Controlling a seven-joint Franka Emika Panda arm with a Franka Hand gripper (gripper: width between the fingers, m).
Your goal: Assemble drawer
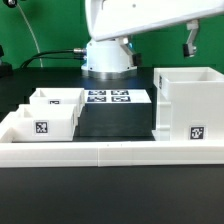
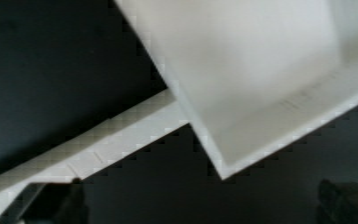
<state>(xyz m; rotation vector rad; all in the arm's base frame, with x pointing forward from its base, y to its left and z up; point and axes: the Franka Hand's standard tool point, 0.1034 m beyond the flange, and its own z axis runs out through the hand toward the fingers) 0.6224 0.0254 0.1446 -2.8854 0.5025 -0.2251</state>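
The drawer's tall boxy housing (image 1: 187, 105) stands at the exterior view's right, with a square tag on its front. Two small open-top trays (image 1: 57, 100) (image 1: 40, 122) sit one behind the other at the exterior view's left, the nearer one showing a tag. My gripper (image 1: 190, 40) hangs high above the housing and touches nothing. In the wrist view the housing (image 2: 265, 80) fills the upper right as a large white face. My gripper (image 2: 190, 205) is open and empty, with one dark fingertip (image 2: 34, 205) at each lower corner.
The long low white border wall (image 1: 110, 152) runs along the front and shows as a pale strip in the wrist view (image 2: 105, 150). The marker board (image 1: 107, 97) lies between the trays and the housing. The robot base (image 1: 107, 55) stands behind. The table is black.
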